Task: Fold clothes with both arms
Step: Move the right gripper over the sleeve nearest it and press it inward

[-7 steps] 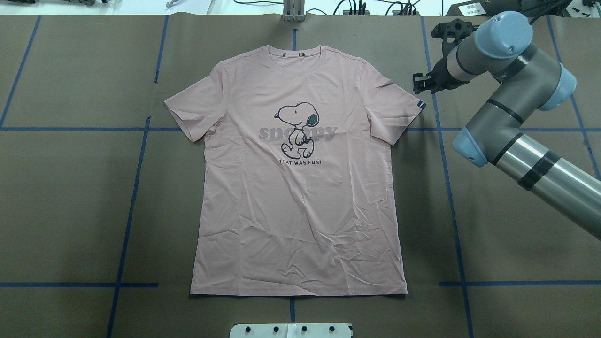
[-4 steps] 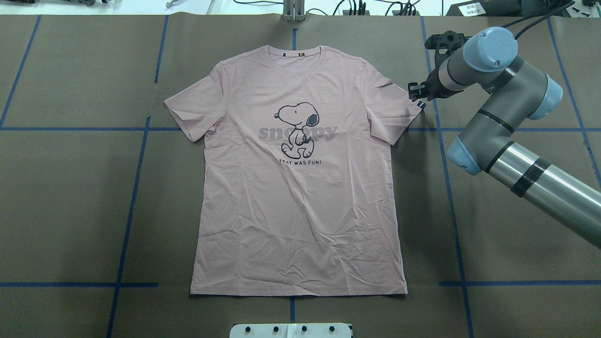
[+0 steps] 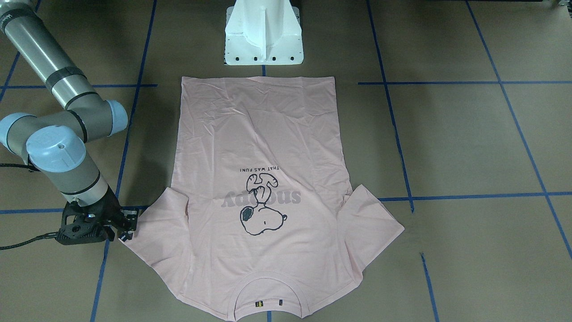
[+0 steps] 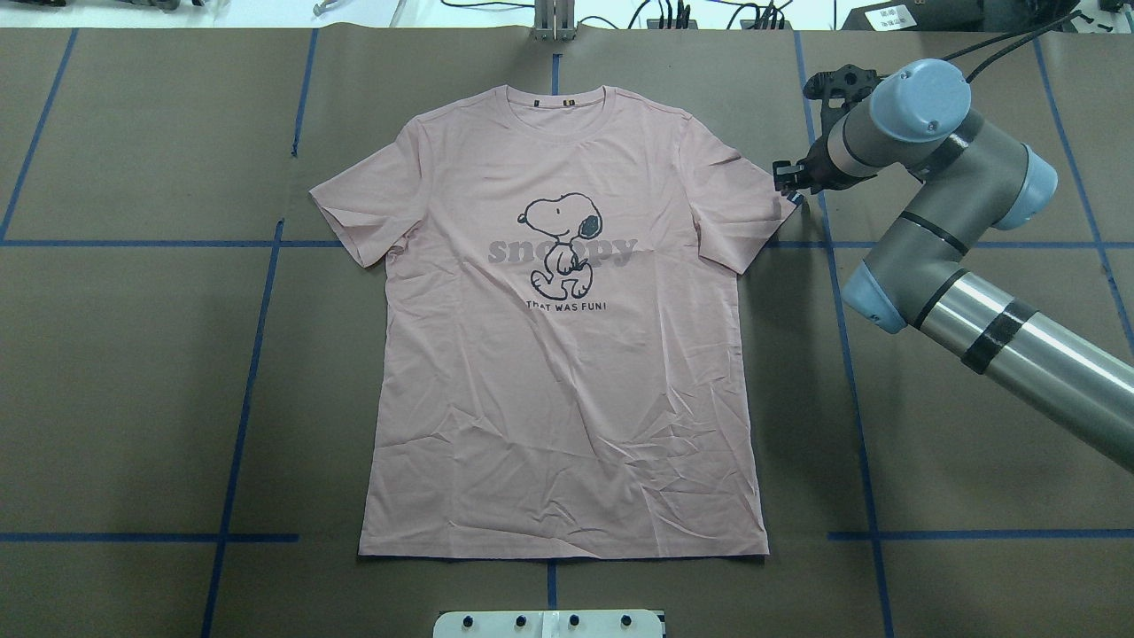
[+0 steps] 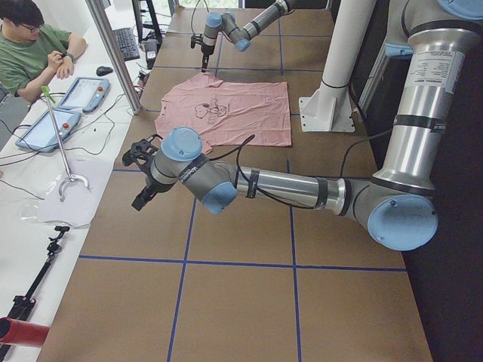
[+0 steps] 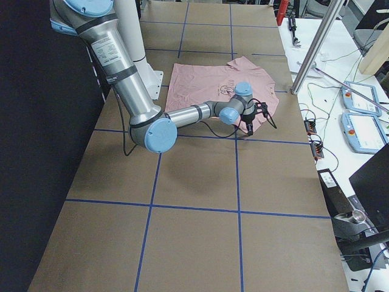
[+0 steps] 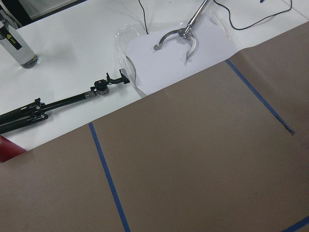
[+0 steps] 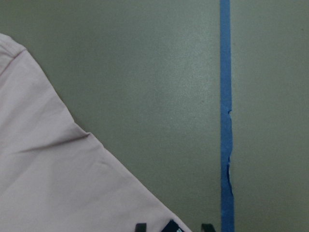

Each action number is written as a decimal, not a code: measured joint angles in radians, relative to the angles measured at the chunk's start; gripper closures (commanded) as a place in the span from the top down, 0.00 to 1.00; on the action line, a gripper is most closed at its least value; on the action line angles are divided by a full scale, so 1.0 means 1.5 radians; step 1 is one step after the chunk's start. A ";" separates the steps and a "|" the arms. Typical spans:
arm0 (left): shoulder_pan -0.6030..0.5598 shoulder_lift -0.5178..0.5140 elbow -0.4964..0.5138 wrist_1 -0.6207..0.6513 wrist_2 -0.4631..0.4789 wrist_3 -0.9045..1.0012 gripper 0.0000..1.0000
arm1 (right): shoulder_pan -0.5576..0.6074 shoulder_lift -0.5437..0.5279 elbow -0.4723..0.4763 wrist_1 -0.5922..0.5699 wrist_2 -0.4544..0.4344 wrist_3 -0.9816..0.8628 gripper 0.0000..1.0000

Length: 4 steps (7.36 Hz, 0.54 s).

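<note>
right fingers [image 8: 140, 228] parted astride shirt [image 4: 567, 399] sleeve corner | left fingers [image 5: 143, 199] cannot tell | risk: closing shallow grabs only the tag [image 8: 172, 227], sleeve slips on lift

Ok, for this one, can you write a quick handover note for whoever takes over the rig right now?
Right hand: open, low at the right sleeve tip of the pale pink short-sleeved T-shirt. Its fingers sit either side of the small black sleeve tag; nothing is gripped.
Left hand: over bare brown table paper, far from the shirt. Open or shut cannot be told.
Shirt: flat, print up, collar away from the robot.
Done: no folds.
Left: grip the sleeve, bring the left arm in, make every fold.
</note>
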 measured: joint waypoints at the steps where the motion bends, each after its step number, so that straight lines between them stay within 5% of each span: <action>1: 0.000 0.001 0.000 0.000 0.000 0.000 1.00 | -0.003 0.000 -0.004 0.006 -0.002 0.000 0.48; 2: 0.000 0.001 0.000 -0.001 0.000 0.001 1.00 | -0.004 -0.001 -0.008 0.011 -0.002 0.000 0.47; 4: 0.000 0.001 0.001 -0.001 0.000 0.001 1.00 | -0.005 -0.001 -0.011 0.014 -0.004 0.000 0.30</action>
